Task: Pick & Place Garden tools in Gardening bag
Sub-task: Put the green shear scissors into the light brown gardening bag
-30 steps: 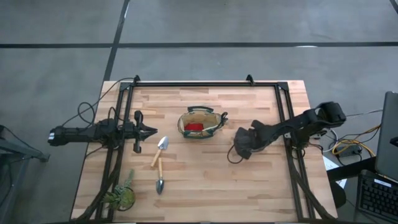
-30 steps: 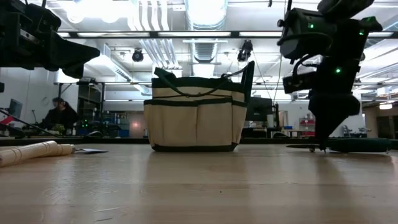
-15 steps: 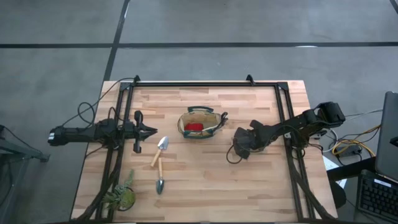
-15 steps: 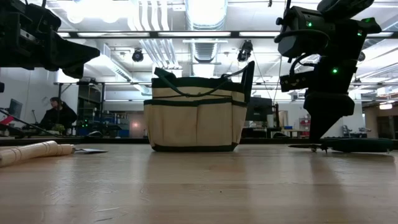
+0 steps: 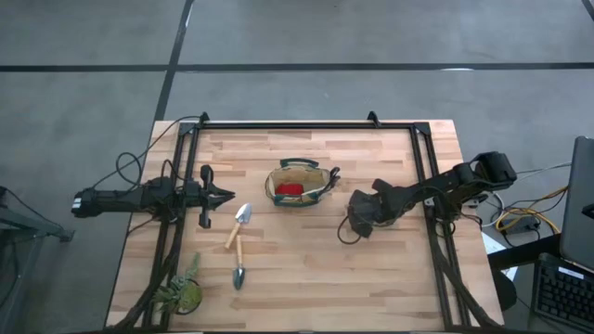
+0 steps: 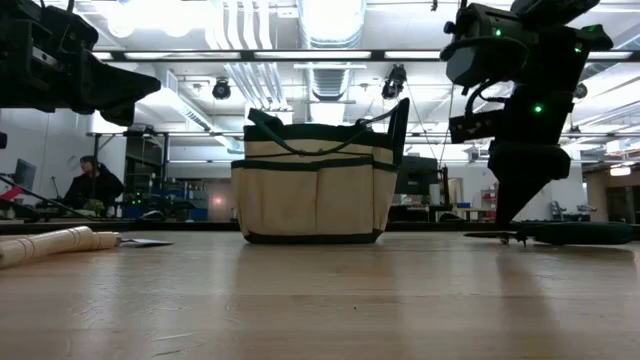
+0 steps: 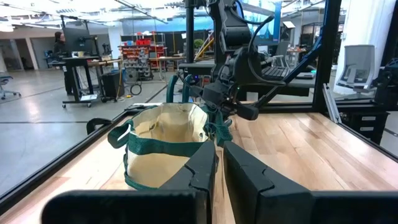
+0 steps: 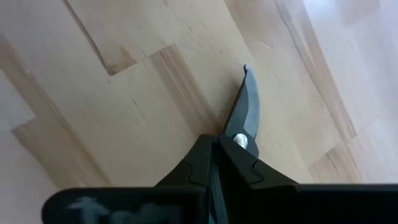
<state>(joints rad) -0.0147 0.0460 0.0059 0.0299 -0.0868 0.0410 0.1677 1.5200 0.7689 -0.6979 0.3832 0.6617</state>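
**Right gripper clamped on shears, lift and carry to bag pending**

Landmark: gardening bag [image 5: 297, 186], upright near the middle of the counter [image 5: 306, 278], red item [image 5: 290, 189] already inside it.

Right gripper [image 5: 357, 223] sits right of the bag, well apart, low over the counter. Right wrist view shows its fingers pressed together on pruning shears [image 8: 244, 115], blade tip poking out past them just over the wood. So: closed, gripping the shears. Low view shows the right arm [image 6: 525, 110] coming down to the counter right of the bag.

Left gripper [image 5: 223, 196] waits left of the bag, fingers [image 7: 202, 171] almost touching, nothing between them, pointing at the bag.

Two trowels lie on the counter left of the bag and toward the near edge: one [image 5: 238, 223] just past the left gripper, other [image 5: 238, 267] further from the bag. Plant [image 5: 181, 292] farther out at the near-left corner, not a task thing.

Step in hand, judged: grasp of shears done, transfer not yet begun. Next move calls for raising the shears above the bag's rim, moving left over the opening, then releasing. Watch the loop handles on the right side of the bag; the blade could snag them. Trowels left to go.
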